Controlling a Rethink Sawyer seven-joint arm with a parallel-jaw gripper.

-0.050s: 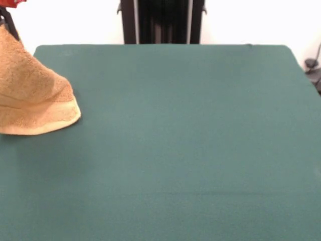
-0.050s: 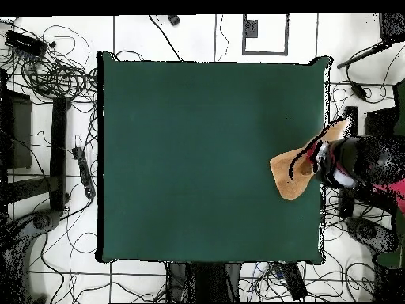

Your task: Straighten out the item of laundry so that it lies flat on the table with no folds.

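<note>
And here is the towel (image 1: 35,95), way over at the left edge of the front view, hanging in a cone from above with its lower part bunched on the table (image 1: 175,150). The golden-tan terry narrows as it climbs toward the top left corner, where a dark bit of the gripper (image 1: 9,22) and a flash of red arm show right at the frame's edge. Is it pinching the cloth? The towel runs straight up to it, but the fingers themselves are out of sight, so whether they are closed or apart cannot be told from here.

Down at the hem, a paler woven band curves round the bottom of the towel, its edge resting on the green cloth. The rest of the table is a broad, smooth sweep of dark green.

From overhead, the towel (image 2: 294,170) sits at the table's (image 2: 198,142) right edge, about halfway along that side (partly over the rim, it seems), with the arm's bulk and the gripper (image 2: 323,158) above it, covering the towel's outer end. Cables snake across the floor (image 2: 134,36) around the table
</note>
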